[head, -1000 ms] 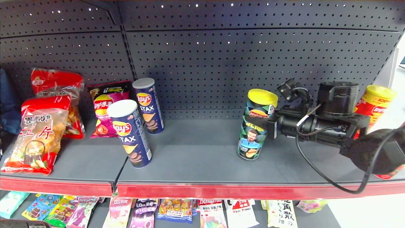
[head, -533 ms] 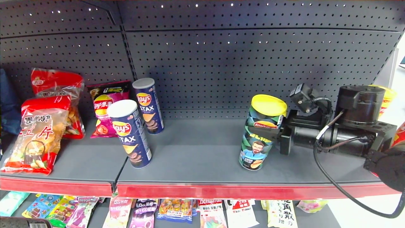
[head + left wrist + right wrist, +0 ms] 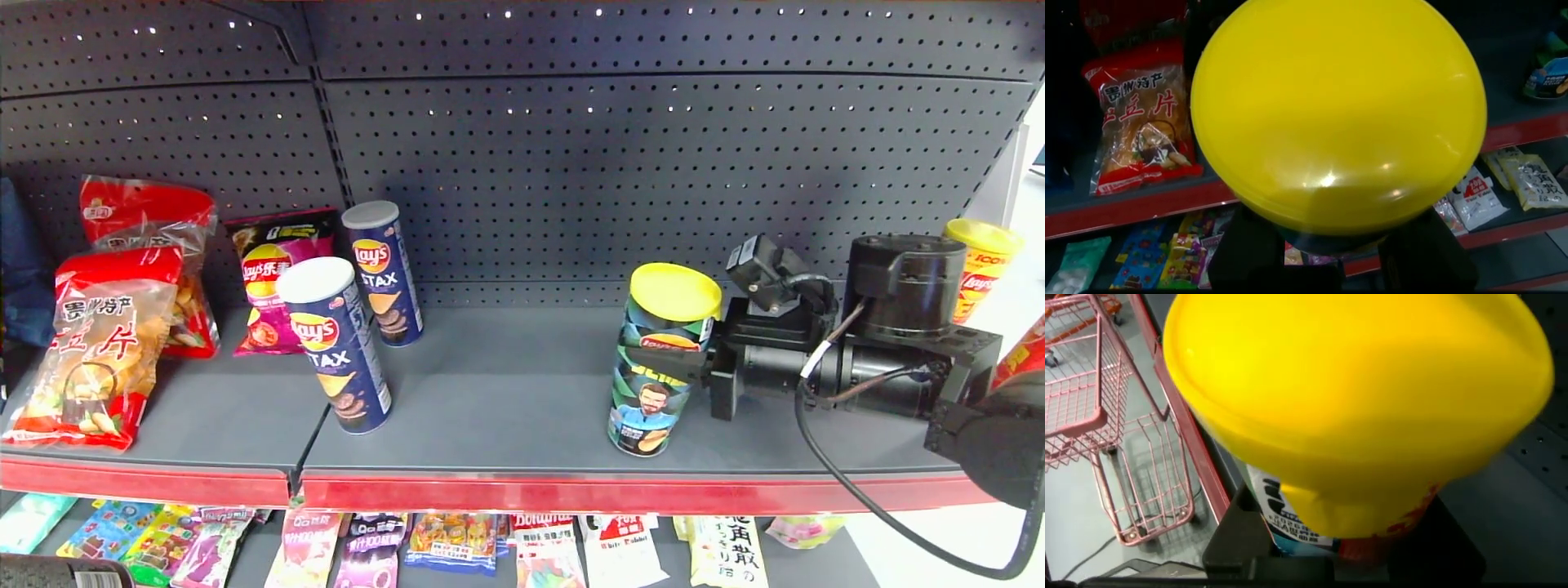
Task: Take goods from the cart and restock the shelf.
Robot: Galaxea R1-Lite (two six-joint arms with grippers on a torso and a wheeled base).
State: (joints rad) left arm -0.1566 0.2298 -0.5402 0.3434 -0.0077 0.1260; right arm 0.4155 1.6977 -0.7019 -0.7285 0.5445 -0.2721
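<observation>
Over the shelf, with the pink cart below it, the right end effector pinches the green can just under its yellow lid, near the front lip. Two blue cans stand well beyond its fingertips and a red can stands behind its wrist, while the left end effector clamps a yellow-lidded can. Since half a second ago the green can has come nearer the lip.
</observation>
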